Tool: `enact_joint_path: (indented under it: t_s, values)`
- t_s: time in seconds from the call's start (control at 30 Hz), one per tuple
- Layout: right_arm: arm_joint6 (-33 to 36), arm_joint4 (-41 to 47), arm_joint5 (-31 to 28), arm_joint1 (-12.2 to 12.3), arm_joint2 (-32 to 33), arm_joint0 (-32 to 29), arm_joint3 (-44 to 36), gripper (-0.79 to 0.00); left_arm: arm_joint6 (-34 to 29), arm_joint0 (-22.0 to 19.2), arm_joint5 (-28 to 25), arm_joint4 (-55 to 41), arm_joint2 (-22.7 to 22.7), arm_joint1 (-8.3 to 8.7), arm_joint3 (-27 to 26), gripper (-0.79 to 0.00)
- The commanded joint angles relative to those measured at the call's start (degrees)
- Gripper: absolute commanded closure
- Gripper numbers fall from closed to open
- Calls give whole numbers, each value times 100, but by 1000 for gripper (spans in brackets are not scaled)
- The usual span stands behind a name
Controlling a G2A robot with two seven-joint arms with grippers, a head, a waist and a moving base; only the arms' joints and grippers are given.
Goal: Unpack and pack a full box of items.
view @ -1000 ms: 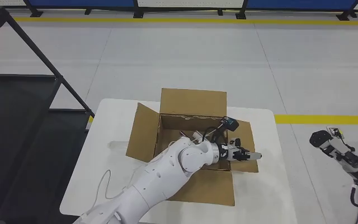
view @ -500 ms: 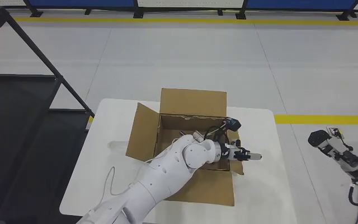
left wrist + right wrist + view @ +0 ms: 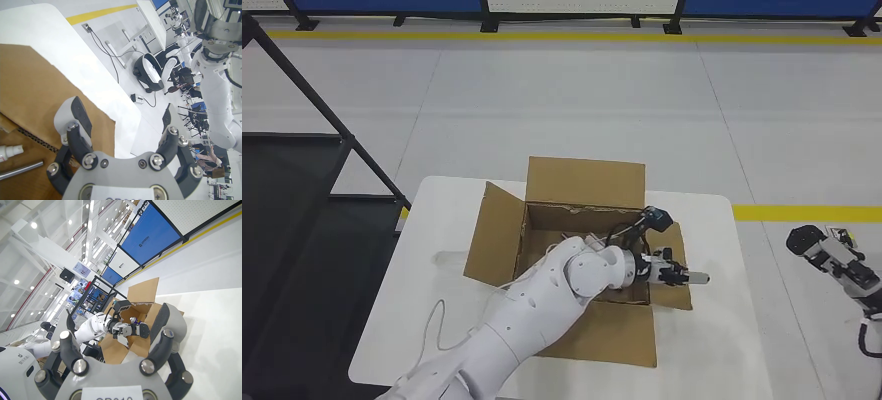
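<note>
My left gripper (image 3: 122, 103) hangs over the box's (image 3: 582, 190) side flap (image 3: 43, 83), the one turned out toward my right arm; its fingers are spread wide and hold nothing; one fingertip sits above the brown card of that flap, the other out past the flap's torn edge, above the white table (image 3: 712, 340). The box stands open on the table with all four flaps folded out; its opening lies behind my left fingertips, back toward the wrist, so the gripper points away from the contents. Just inside the corrugated wall, near the base of my left gripper, I see a small white bottle (image 3: 10, 151) and a metal rod (image 3: 20, 169) lying side by side, close together; whether they touch I cannot tell. From my right wrist a spray can (image 3: 134, 319) shows in the box, just beside my left gripper. My right gripper (image 3: 116, 311) is off the table, well apart from the box, above the floor; its fingers too are wide apart and empty, turned toward the box.
</note>
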Motion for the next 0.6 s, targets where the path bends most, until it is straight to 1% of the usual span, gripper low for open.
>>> enact_joint_path:
  t_s: [0.0,0.17,0.33,0.37,0.47,0.57]
  values:
    - [-139,-98,177,12,-18,55,27,-785,-5,46,-75,16,-124,51,-193,-785]
    - [-304,-93,381,34,-96,201,15,-785,66,254,-2,318,-457,234,-818,-785]
    - [-395,-119,635,53,-271,401,-25,-785,70,635,201,721,-1062,526,-1722,-785]
    - [-453,-71,790,53,-317,442,-12,-785,103,754,267,826,-1228,596,-1943,-785]
    - [-453,-71,790,53,-317,442,-12,-785,93,1223,424,1131,-1774,818,-2698,-785]
    - [-453,-71,790,53,-317,442,-12,-785,-41,1796,570,1406,-2383,1033,-3544,-785]
